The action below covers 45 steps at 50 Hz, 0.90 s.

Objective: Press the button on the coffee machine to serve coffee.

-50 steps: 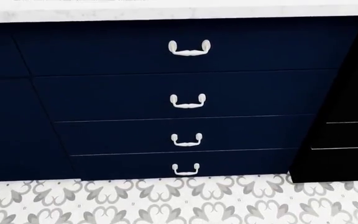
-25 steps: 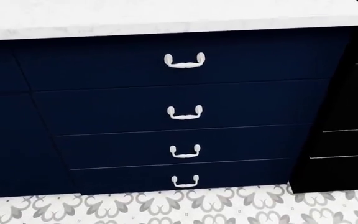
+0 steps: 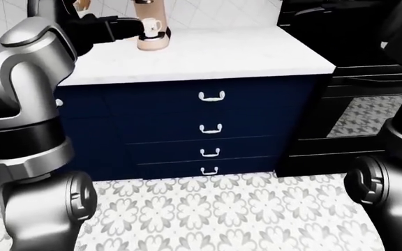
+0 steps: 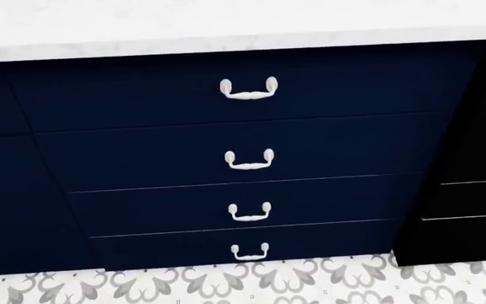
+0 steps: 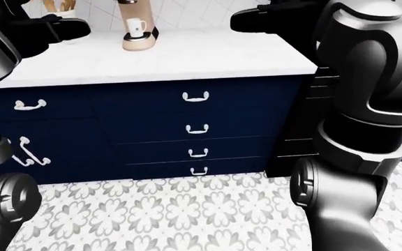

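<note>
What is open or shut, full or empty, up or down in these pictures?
Drawers: all four shut.
Mug: upright on the coffee machine base; contents not visible.
Left hand: raised beside the mug, grip unclear.
Right hand: raised over the counter, grip unclear.

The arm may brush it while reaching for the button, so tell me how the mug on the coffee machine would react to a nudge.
The mug looks small and light, so a nudge would probably slide it. It stands upright on the machine's narrow base, so it could tip off onto the counter. If ceramic, as it looks, a fall might chip it.
</note>
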Tool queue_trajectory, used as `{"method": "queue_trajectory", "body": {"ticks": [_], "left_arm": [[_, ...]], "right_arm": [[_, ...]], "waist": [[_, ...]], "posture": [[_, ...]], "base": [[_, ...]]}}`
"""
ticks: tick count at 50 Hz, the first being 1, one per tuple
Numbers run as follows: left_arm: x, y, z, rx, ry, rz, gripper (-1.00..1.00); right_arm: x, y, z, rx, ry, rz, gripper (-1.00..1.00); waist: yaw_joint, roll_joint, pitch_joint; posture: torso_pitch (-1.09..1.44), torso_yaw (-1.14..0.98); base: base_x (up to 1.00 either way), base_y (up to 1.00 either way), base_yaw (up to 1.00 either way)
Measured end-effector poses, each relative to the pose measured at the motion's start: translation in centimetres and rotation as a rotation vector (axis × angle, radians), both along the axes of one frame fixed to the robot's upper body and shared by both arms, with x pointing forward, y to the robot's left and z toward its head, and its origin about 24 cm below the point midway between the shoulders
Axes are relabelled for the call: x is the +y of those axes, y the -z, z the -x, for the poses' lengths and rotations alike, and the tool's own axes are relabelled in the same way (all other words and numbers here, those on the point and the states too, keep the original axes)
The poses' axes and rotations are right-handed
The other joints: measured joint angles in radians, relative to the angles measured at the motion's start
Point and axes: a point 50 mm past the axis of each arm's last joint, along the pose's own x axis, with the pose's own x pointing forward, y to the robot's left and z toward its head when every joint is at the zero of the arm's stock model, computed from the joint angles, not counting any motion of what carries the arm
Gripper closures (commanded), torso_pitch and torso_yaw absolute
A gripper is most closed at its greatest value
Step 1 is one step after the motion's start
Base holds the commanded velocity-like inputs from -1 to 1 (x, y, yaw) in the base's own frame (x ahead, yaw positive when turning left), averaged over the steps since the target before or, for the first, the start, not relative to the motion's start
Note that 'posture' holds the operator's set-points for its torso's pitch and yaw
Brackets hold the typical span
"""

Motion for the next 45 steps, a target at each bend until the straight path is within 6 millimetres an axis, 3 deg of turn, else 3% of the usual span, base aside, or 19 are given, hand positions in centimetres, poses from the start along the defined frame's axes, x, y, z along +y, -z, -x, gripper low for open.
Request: {"method": "queue_trajectory", "body": {"ticks": [1,2,6,12,15,18,22,27,29,32,35,39,42,43,45], "left_arm": [[0.1,-0.2,0.0,-0.004,-0.005,0.001,-1.00],[0.4,-0.1,0.1,-0.005,-0.015,0.003,-1.00],[0.8,0.9,-0.4,0.034,-0.035,0.012,-1.00],[0.2,-0.3,-0.2,0.000,-0.015,0.007,-1.00],[0.3,-0.9,-0.1,-0.011,-0.015,0.007,-1.00],[-0.3,-0.6,-0.3,-0.002,0.005,0.002,-1.00],[-0.4,-0.5,-0.6,0.025,0.020,-0.002,-1.00],[-0.2,-1.5,-0.3,-0.018,0.011,0.001,-1.00],[-0.1,-1.8,-0.2,-0.029,0.008,0.003,-1.00],[0.6,-1.1,-0.3,-0.007,-0.018,0.012,-1.00],[0.8,-0.8,-0.4,0.011,-0.032,0.014,-1.00],[0.8,-1.2,-0.1,-0.010,-0.023,0.009,-1.00],[0.9,-1.5,-0.1,-0.016,-0.024,0.010,-1.00],[0.7,-1.6,-0.1,-0.021,-0.020,0.009,-1.00],[0.1,-1.1,-0.3,-0.007,0.001,0.003,-1.00]], "right_arm": [[0.1,0.0,-0.1,0.002,-0.004,0.000,-1.00],[0.4,0.3,-0.3,0.013,-0.013,0.002,-1.00],[1.0,0.9,-0.8,0.060,-0.043,0.015,-1.00],[0.7,-0.5,-0.1,-0.002,-0.030,0.011,-1.00],[0.8,-0.4,-0.1,-0.012,-0.032,0.014,-1.00],[0.3,0.1,-0.3,0.015,-0.013,0.003,-1.00],[0.2,0.5,-0.5,0.043,0.003,0.000,-1.00],[0.5,-0.2,-0.3,0.014,-0.012,0.006,-1.00],[0.6,-0.3,-0.4,0.009,-0.015,0.009,-1.00],[1.3,0.3,-0.8,0.038,-0.042,0.018,-1.00],[1.4,0.4,-0.9,0.050,-0.053,0.018,-1.00],[1.3,-0.3,-0.6,0.020,-0.045,0.018,-1.00],[1.5,-0.7,-0.7,0.006,-0.046,0.020,-1.00],[1.4,-0.7,-0.7,0.003,-0.044,0.020,-1.00],[1.0,-0.3,-0.8,0.014,-0.031,0.015,-1.00]], "waist": [[-0.001,0.017,-0.007],[0.003,0.005,-0.006],[0.011,-0.004,-0.002],[0.012,-0.063,-0.009],[0.018,-0.115,-0.015],[0.005,-0.096,-0.003],[0.008,-0.077,-0.005],[0.004,-0.020,-0.002],[0.000,0.018,-0.010],[0.013,0.005,-0.001],[0.011,-0.012,-0.008],[0.011,-0.054,-0.004],[0.019,-0.104,-0.011],[0.017,-0.111,-0.014],[0.007,-0.094,-0.002]], "posture": [[0.00,0.00],[0.00,0.00],[0.00,0.00],[0.00,0.00],[0.00,0.00],[0.00,0.00],[0.00,0.00],[0.00,0.00],[0.00,0.00],[0.00,0.00],[0.00,0.00],[0.00,0.00],[0.00,0.00],[0.00,0.00],[0.00,0.00]], "base": [[0.11,0.00,0.00],[0.12,0.00,0.00],[0.11,0.00,0.00],[0.11,0.00,0.00],[0.11,0.00,0.00],[0.11,0.00,0.00],[0.11,0.00,0.00],[0.11,0.00,0.00],[0.11,0.00,0.00],[0.11,0.00,0.00],[0.11,0.00,0.00],[0.11,0.00,0.00],[0.11,0.01,0.00],[0.12,0.01,0.00],[0.11,0.00,0.00]]}}
